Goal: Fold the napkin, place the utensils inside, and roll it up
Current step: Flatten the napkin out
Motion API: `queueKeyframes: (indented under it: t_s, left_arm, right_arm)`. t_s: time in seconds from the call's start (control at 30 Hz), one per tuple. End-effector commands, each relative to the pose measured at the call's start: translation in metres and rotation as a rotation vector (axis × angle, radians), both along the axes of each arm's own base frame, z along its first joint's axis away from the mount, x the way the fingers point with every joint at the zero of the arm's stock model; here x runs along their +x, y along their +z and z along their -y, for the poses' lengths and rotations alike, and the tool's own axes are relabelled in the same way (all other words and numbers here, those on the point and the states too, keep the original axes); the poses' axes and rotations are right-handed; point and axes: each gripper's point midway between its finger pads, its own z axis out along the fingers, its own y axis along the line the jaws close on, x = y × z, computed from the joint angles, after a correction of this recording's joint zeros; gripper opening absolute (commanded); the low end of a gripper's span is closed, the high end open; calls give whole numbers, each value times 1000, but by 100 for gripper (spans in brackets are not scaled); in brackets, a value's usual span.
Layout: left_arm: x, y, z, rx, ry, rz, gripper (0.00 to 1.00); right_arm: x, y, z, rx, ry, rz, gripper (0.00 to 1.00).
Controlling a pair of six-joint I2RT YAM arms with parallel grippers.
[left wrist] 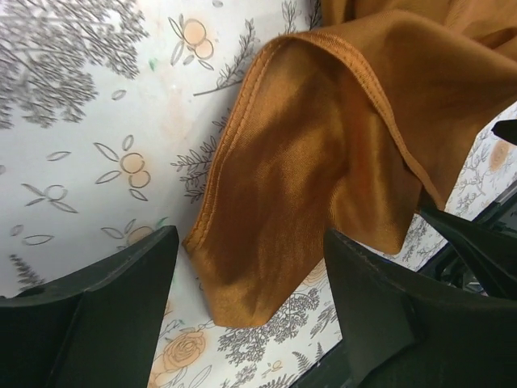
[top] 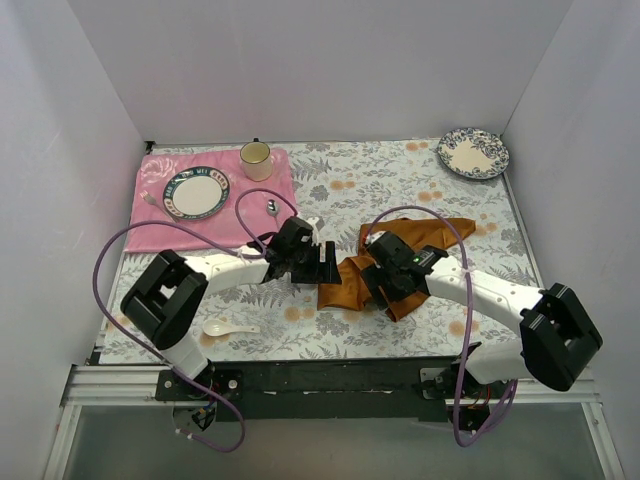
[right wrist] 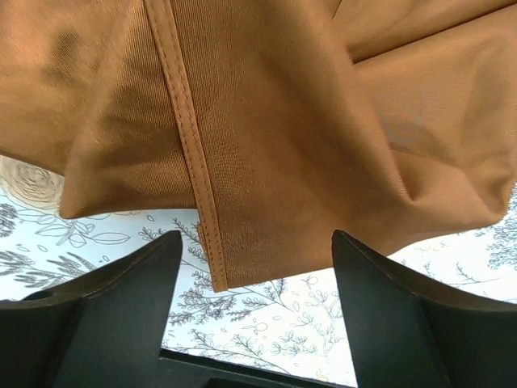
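The rust-orange napkin (top: 345, 288) lies crumpled in the middle of the floral table, with one flap reaching back right. My left gripper (top: 333, 268) is open at its left edge. In the left wrist view a hemmed corner of the napkin (left wrist: 323, 162) lies between the spread fingers (left wrist: 97, 315), and the left gripper (left wrist: 250, 307) holds nothing. My right gripper (top: 378, 287) is open over the napkin's middle. In the right wrist view a stitched edge of the napkin (right wrist: 266, 121) hangs just past the right gripper (right wrist: 254, 299). The white ceramic spoon (top: 222, 327) lies at the front left, apart from both grippers.
A pink placemat (top: 165, 232) at the back left holds a plate (top: 196, 192), a cup (top: 256, 160) and a slim metal spoon (top: 272, 207). A blue patterned plate (top: 473, 153) sits at the back right corner. White walls enclose the table.
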Motion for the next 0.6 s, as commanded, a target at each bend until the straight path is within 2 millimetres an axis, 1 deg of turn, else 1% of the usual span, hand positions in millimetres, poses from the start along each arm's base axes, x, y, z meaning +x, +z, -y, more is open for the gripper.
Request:
queueKeyframes:
  t_s: [0.0, 0.07, 0.13, 0.17, 0.2, 0.23, 0.27, 0.3, 0.33, 0.4, 0.47, 0.5, 0.53, 0.57]
  left_arm:
    - [-7, -4, 12, -4, -10, -10, 70]
    - [-14, -10, 14, 6, -22, -29, 68]
    - [-19, -11, 15, 6, -26, -37, 60]
    - [-20, -12, 14, 11, -22, -34, 56]
    - [-20, -12, 13, 15, -18, -29, 53]
    - [-18, -10, 12, 20, -15, -18, 46]
    - [-17, -9, 12, 23, -13, -9, 42]
    - [-12, -5, 12, 32, -12, 12, 39]
    - [-9, -4, 11, 44, -10, 20, 30]
    - [3, 4, 12, 70, 6, 50, 22]
    - [12, 12, 16, 79, -4, 84, 18]
    - [24, 18, 19, 95, 13, 110, 14]
    - [32, 23, 20, 108, 10, 135, 12]
    - [39, 26, 21, 122, 17, 149, 8]
  right_arm:
    - [-8, -14, 1, -15, -18, -38, 80]
    - [-9, -15, 2, -26, -24, -37, 77]
    - [-11, -14, 3, -32, -38, -39, 72]
    - [-10, -14, 4, -32, -43, -34, 69]
    - [-8, -13, 6, -39, -54, -21, 63]
    - [-7, -13, 5, -36, -55, -14, 55]
    - [-5, -12, 6, -40, -55, -11, 46]
    - [-4, -12, 8, -55, -64, -4, 25]
    - [-2, -11, 10, -63, -72, 3, 17]
    - [5, -7, 12, -70, -94, 27, 2]
    - [17, 1, 13, -57, -119, 52, 1]
    - [26, 7, 18, -71, -144, 88, 1]
    - [37, 13, 27, -84, -172, 114, 1]
    - [53, 27, 29, -74, -201, 166, 1]
